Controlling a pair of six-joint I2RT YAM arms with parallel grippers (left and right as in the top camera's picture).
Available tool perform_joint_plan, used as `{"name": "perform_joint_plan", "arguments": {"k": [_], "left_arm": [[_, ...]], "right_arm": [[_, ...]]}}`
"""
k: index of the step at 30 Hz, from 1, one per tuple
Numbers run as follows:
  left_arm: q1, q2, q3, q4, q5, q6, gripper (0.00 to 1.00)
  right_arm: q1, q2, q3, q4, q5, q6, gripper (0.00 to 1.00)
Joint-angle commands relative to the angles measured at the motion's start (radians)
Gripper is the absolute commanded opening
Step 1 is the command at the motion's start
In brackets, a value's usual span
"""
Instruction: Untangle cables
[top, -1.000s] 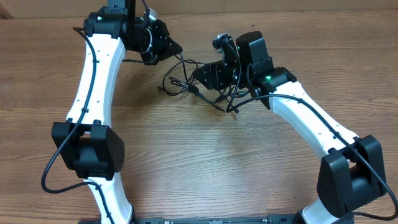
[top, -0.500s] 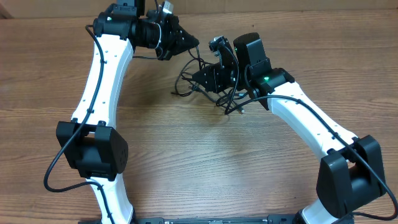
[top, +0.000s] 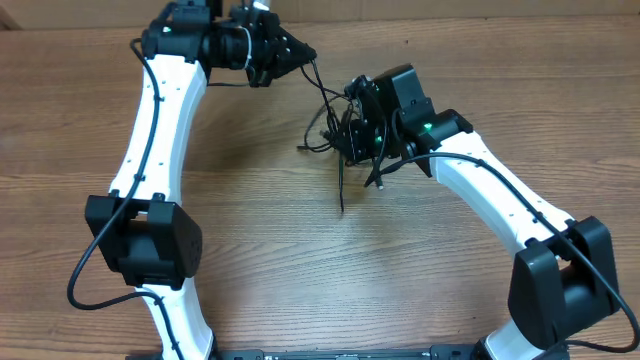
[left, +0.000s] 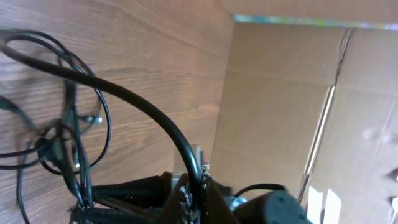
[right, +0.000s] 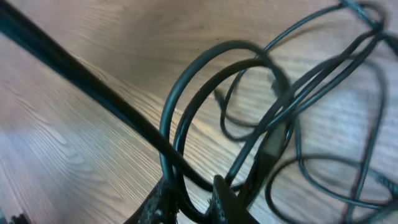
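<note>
The cables (top: 330, 120) are a knot of thin black cords between my two grippers, with one strand trailing toward the front (top: 342, 195). My left gripper (top: 300, 55) at the far middle is shut on one cord, which runs taut to the knot. In the left wrist view that cord (left: 137, 106) arcs into the closed left gripper (left: 198, 186), with the knot (left: 62, 143) beyond. My right gripper (top: 347, 128) sits in the knot. In its wrist view, looped cords (right: 186, 106) pass between the narrowed fingers (right: 227, 199) of the right gripper (right: 198, 202), which grip them.
The wooden table (top: 300, 260) carries both white arms. A cardboard wall (left: 280, 93) stands along the far edge, close behind my left gripper. Thicker black wires run along each arm (top: 90, 260).
My right gripper has narrowed onto the knot and turned. The knot has shifted right and bunched up, with one strand now trailing toward the front. My left gripper holds its cord at the far side.
</note>
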Motion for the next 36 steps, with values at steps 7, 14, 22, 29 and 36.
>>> {"name": "perform_joint_plan", "arguments": {"k": [7,14,22,29,36], "left_arm": [[0.068,-0.012,0.012,0.022,0.036,-0.038,0.04],[0.124,-0.012,0.012,0.021,0.084,-0.037,0.04],[0.173,-0.012,0.012,0.021,0.127,-0.028,0.04],[0.189,-0.012,0.012,0.005,0.135,0.006,0.04],[0.199,-0.012,0.012,-0.019,0.135,0.048,0.04]], "right_arm": [[0.005,0.095,-0.008,-0.092,0.050,-0.003,0.17],[0.005,0.114,-0.008,-0.105,0.179,-0.002,0.17],[0.005,0.162,-0.012,-0.113,0.352,-0.002,0.18],[0.003,0.178,-0.012,-0.130,0.537,0.015,0.22],[-0.004,0.175,0.011,-0.152,0.552,0.035,0.37]]}}
